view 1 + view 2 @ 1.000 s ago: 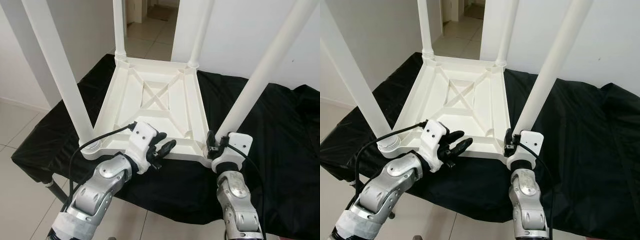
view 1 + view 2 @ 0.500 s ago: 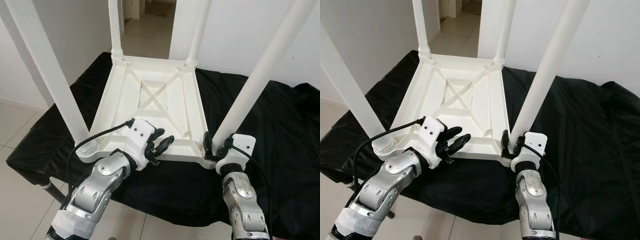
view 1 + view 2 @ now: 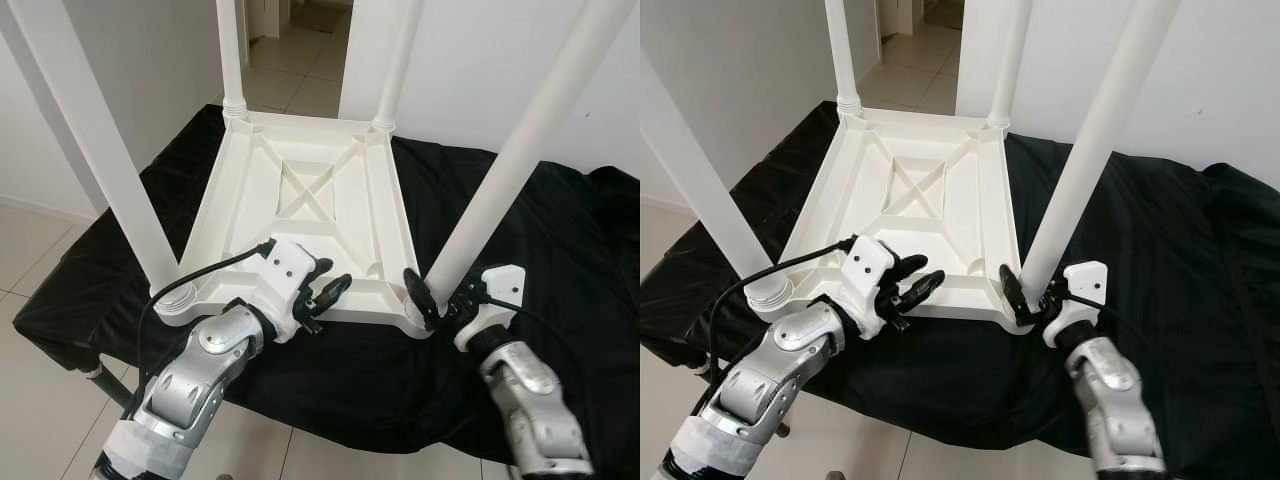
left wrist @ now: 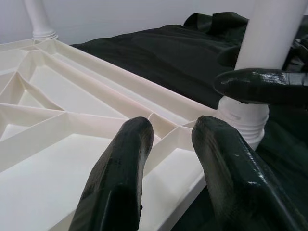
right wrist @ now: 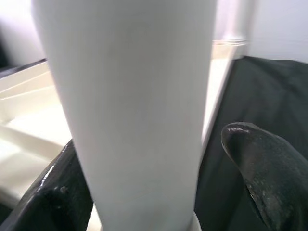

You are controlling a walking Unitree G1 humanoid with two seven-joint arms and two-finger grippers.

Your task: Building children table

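A white plastic children's table lies upside down on a black cloth, its four legs pointing up. My right gripper is at the base of the near right leg, one black finger on each side; in the right wrist view the leg sits between the fingers. My left gripper hovers open over the table's near rim, with its fingers apart above the ribbed underside and nothing held.
The black cloth covers the work surface and hangs over its edges. Tiled floor lies to the left and a doorway opens behind. The near left leg rises close beside my left arm.
My right wrist has swung out to the right while its fingers stay around the base of the near right leg. The left gripper has hardly moved. The camera shifted slightly.
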